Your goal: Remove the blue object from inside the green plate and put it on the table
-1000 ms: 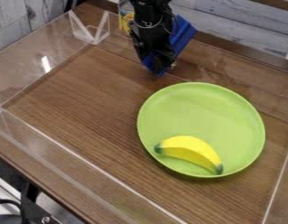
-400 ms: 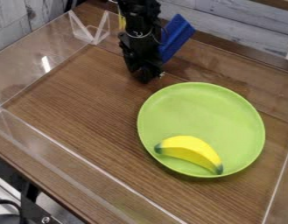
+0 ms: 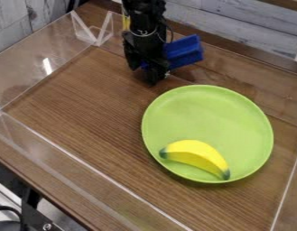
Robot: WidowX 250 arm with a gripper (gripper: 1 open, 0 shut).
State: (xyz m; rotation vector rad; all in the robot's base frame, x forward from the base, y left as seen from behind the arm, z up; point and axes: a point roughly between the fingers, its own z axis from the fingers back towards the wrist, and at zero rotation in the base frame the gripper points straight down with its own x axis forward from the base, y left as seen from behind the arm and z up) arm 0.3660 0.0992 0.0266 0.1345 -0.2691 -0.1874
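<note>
The green plate (image 3: 208, 133) in the lower right holds only a banana (image 3: 197, 157), while near the top middle the blue block (image 3: 182, 51) lies on the table (image 3: 78, 117) just right of the claw (image 3: 148, 74), whose jaws stand wide and hold nothing.

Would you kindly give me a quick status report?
Claw open. Blue object on table, outside green plate. Banana in plate.

Wood-grain table (image 3: 78, 117), seemingly smooth plastic green plate (image 3: 241, 113).
</note>
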